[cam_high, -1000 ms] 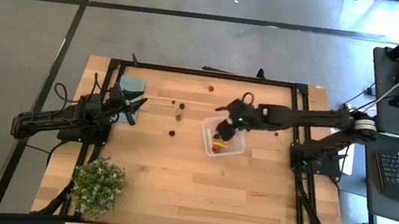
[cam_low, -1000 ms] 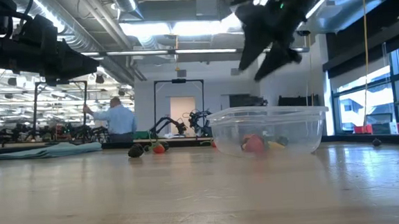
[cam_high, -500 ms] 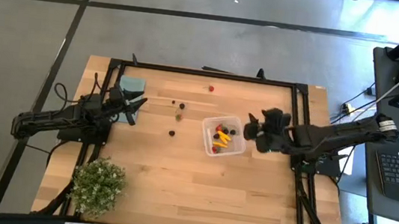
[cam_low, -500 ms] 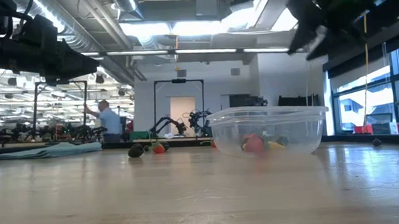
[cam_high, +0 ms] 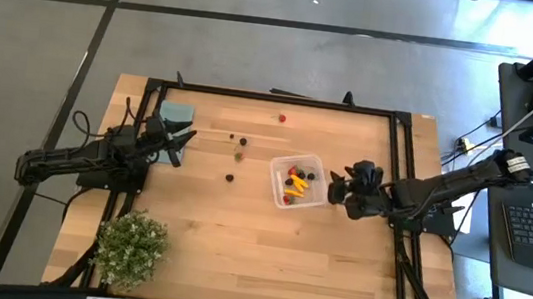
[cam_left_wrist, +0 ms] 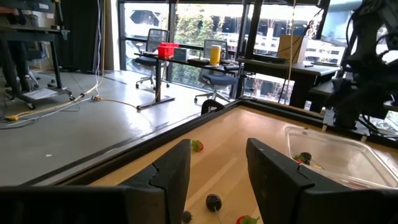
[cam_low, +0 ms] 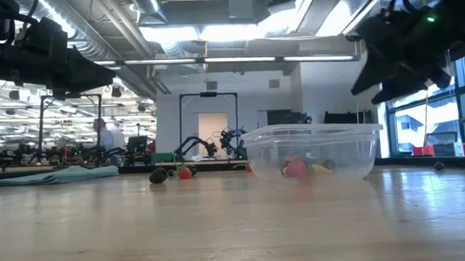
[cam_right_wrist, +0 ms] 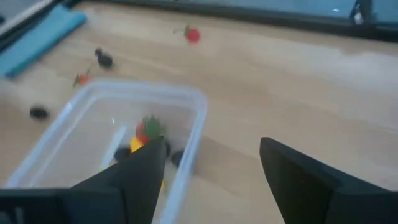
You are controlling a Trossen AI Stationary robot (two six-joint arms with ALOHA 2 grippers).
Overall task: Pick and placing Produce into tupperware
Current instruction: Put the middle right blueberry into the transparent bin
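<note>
The small square clear plastic tupperware (cam_high: 298, 180) sits mid-table with several tiny red, yellow and dark toy produce pieces (cam_high: 293, 183) already inside. The right gripper (cam_high: 340, 188) hovers just beside its right wall, fingers spread and empty. The left gripper (cam_high: 182, 146) waits near the flat teal-green rectangle (cam_high: 177, 112), fingers parted, holding nothing. 5 loose pieces remain — a red one (cam_high: 282, 118) near the far edge, others between container and left arm. Risk: reaching across, the right arm could clip the light container and shove it.

A bushy potted plant (cam_high: 131, 245) stands at one corner of the wooden table (cam_high: 235, 247). A flat teal mat (cam_high: 176, 112) lies at another corner of that side.
</note>
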